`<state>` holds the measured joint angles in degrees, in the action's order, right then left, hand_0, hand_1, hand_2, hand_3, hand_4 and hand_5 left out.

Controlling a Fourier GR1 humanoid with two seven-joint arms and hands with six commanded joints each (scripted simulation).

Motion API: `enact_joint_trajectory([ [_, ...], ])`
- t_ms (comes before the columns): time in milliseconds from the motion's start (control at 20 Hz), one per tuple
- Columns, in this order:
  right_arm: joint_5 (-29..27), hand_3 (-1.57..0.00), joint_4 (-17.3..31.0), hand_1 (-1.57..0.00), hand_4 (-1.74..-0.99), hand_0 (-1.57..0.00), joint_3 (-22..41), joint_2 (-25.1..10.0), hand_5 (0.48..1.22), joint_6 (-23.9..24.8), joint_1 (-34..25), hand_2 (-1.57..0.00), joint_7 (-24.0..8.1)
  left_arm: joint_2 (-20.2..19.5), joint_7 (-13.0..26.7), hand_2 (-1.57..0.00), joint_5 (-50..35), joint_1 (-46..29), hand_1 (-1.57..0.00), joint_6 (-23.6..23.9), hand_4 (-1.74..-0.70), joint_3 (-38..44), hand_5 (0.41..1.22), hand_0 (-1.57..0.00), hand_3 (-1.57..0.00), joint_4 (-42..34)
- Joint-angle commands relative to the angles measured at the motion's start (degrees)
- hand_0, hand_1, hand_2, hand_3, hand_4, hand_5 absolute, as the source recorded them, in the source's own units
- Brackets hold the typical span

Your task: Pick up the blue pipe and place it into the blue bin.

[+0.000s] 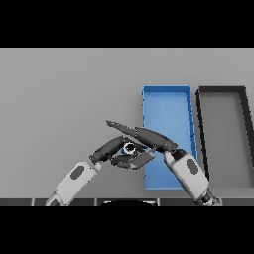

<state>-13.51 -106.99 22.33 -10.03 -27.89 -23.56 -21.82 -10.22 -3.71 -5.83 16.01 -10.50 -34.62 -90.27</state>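
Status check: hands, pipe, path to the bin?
Left hand and right hand meet around the small blue pipe, just left of the blue rectangular bin. Pipe not binned. Nothing in between.

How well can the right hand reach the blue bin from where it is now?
Probably well: the right hand already lies over the blue bin's left edge, with nothing between them. The pipe sits just left, amid both hands; the left hand is beside it.

Right robot hand (149, 135) fingers extended; left robot hand (113, 147) fingers curled, hands touching.
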Motion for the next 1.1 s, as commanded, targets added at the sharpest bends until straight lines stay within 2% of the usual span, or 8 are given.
enact_joint_trajectory([
  [0, -0.6, 0.00, 0.4, -0.01, -1.222, 0.00, -0.4, -0.2, 0.506, -0.5, -0.7, -0.03, 0.3, -0.4, -0.1, -1.57, -0.6, -0.3, -1.57, -0.5, -1.74, 0.2, 1.221, -1.57, -1.54, -0.4],
  [250, -0.6, -0.63, 4.8, -0.70, -1.430, -0.72, 0.7, 1.9, 0.522, -3.5, -5.8, -0.74, -0.5, -2.4, 8.3, -0.68, 3.5, 1.7, -0.71, -2.0, -1.48, -1.5, 1.221, -0.82, -0.66, -0.1],
  [300, -2.0, -0.77, 5.4, -0.87, -1.486, -0.89, 0.8, 2.2, 0.550, -3.9, -5.9, -0.91, 0.3, -1.7, 7.4, -0.69, 3.8, 1.7, -0.71, -1.9, -1.53, -0.4, 1.221, -0.78, -0.58, 0.3],
  [500, -8.3, -1.18, 6.2, -1.29, -1.495, -1.29, 1.4, 3.1, 0.826, -3.8, -5.6, -1.30, -2.7, 1.2, 2.6, -1.12, 1.9, 0.5, -1.22, -0.6, -1.66, 1.3, 1.221, -1.25, -1.17, 0.5],
  [700, -1.8, -1.41, 6.2, -1.45, -1.447, -1.46, 2.4, 2.8, 1.059, -4.3, -4.9, -1.46, 5.0, 2.2, 2.3, -1.35, 0.1, -0.5, -1.43, -1.0, -1.71, 1.9, 1.221, -1.44, -1.41, 0.1],
  [850, -1.3, -1.49, 6.1, -1.51, -1.470, -1.51, 2.9, 2.7, 1.138, -4.0, -5.2, -1.51, 4.9, 1.5, 2.4, -1.40, 0.1, -0.8, -1.50, -1.2, -1.72, 2.2, 1.221, -1.50, -1.49, -0.3],
  [950, -2.5, -1.52, 5.8, -1.53, -1.480, -1.53, 2.5, 3.7, 1.168, -3.3, -4.7, -1.53, 4.3, 0.6, 1.3, -1.22, 0.1, -1.0, -1.35, -1.1, -1.65, 2.2, 1.221, -1.43, -1.33, -0.9],
  [1050, -3.8, -1.54, 5.2, -1.55, -1.487, -1.55, 1.9, 3.8, 1.187, -3.0, -4.3, -1.55, 4.0, -1.1, 0.4, -0.78, 3.5, 0.5, -0.87, -2.1, -1.41, 1.3, 1.221, -0.93, -0.85, -0.9],
])
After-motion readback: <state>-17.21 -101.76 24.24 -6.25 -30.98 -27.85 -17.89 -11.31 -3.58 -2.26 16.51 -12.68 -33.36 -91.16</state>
